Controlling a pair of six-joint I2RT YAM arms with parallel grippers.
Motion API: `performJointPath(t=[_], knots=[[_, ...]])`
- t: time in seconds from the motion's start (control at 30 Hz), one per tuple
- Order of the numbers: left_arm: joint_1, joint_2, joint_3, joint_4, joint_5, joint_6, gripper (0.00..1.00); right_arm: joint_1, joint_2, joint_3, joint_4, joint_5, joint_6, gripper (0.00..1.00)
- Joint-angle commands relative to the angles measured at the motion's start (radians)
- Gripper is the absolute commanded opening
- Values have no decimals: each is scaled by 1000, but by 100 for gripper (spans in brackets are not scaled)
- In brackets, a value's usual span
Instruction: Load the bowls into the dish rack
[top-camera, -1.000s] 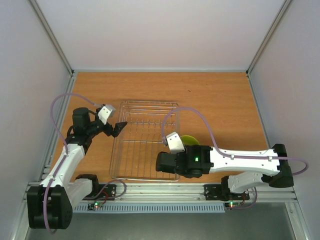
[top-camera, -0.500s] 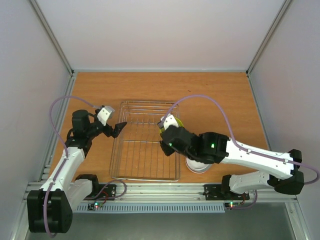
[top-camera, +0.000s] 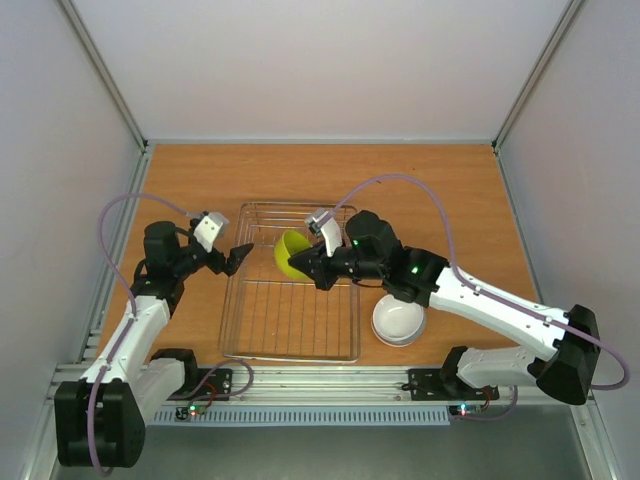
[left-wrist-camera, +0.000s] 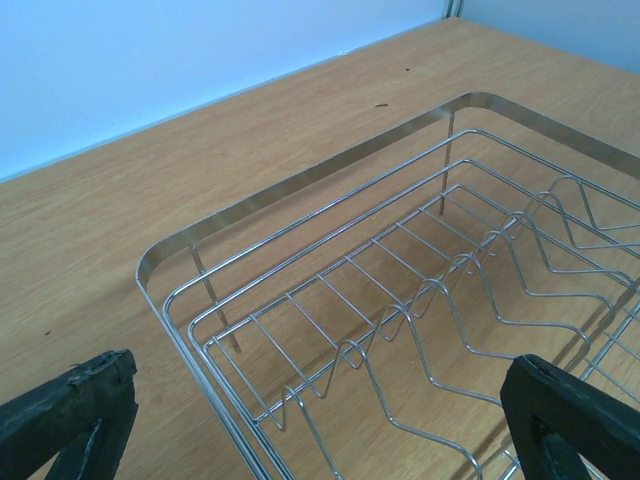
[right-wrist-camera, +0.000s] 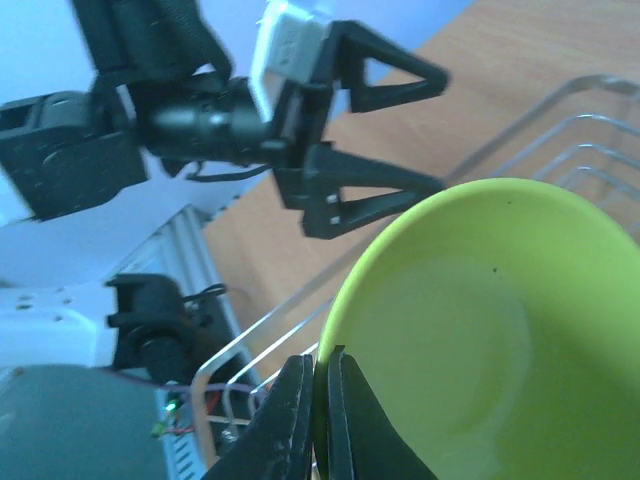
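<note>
My right gripper (top-camera: 316, 268) is shut on the rim of the yellow-green bowl (top-camera: 289, 255) and holds it tilted above the far part of the silver wire dish rack (top-camera: 292, 345). In the right wrist view the fingers (right-wrist-camera: 295, 420) pinch the bowl's rim (right-wrist-camera: 480, 330). A white bowl (top-camera: 398, 321) sits on the table right of the rack. My left gripper (top-camera: 240, 256) is open and empty at the rack's far left corner (left-wrist-camera: 160, 270).
The enclosure walls stand on three sides of the wooden table (top-camera: 450, 200). The left arm (right-wrist-camera: 190, 110) shows in the right wrist view, close beyond the held bowl. A metal rail (top-camera: 320, 380) runs along the near edge.
My right arm has lifted the yellow-green bowl from the table right of the rack and carried it left and farther away, over the rack. The white bowl beneath came into view. The left arm barely moved.
</note>
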Motion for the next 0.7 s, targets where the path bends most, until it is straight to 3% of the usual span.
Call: performJointPath(t=[0.0,0.17,0.27,0.43,0.67], knots=[[0,-17,-13,64,-21,-12,99,-35,-12,-97,346,-256,47,1],[0,-16,-22,125,-158,-56,99,-81,16,-273,744,-365,215,1],[0,-15,-32,187,-283,-89,99,-131,64,-385,1096,-398,342,1],[0,-13,-58,282,-498,-127,99,-223,275,-481,1642,-414,633,1],[13,5,-69,330,-563,-156,99,-201,364,-428,1654,-348,631,1]])
